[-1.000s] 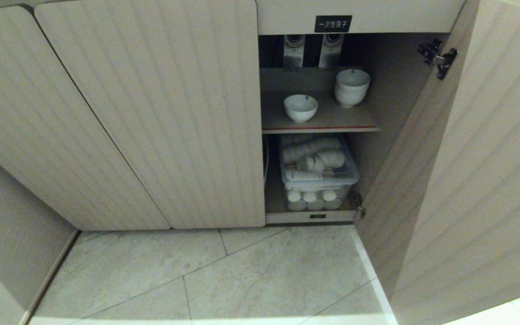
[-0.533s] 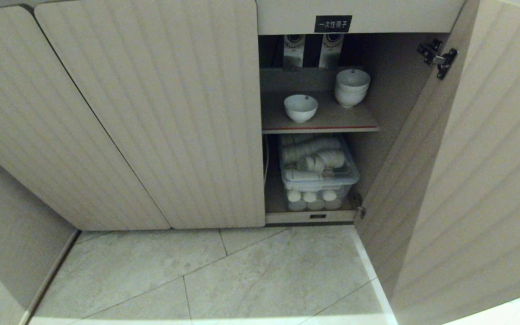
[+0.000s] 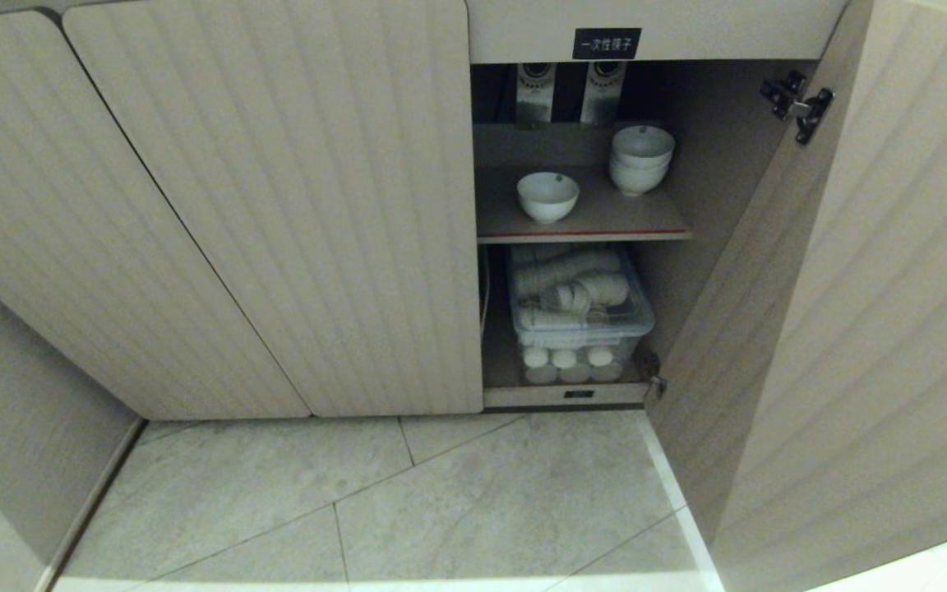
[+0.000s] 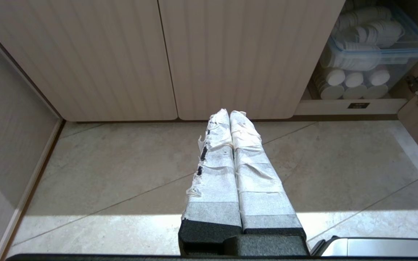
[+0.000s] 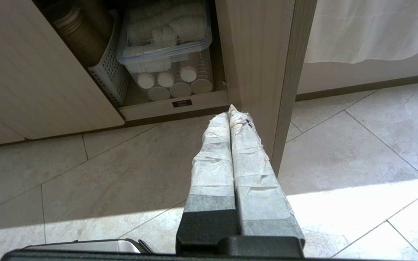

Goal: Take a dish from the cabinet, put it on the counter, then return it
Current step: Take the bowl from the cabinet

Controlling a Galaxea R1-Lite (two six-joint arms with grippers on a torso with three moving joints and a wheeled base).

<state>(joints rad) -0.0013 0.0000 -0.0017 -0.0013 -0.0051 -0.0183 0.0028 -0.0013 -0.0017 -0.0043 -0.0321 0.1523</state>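
Hanging low over the tiled floor, my left end effector and right end effector are both pinched closed, nothing in them. Just ahead of the right one is the cabinet, its door swung open beside it. Further in, above the plastic tub, the dish sits on the shelf, stack of bowls behind it.
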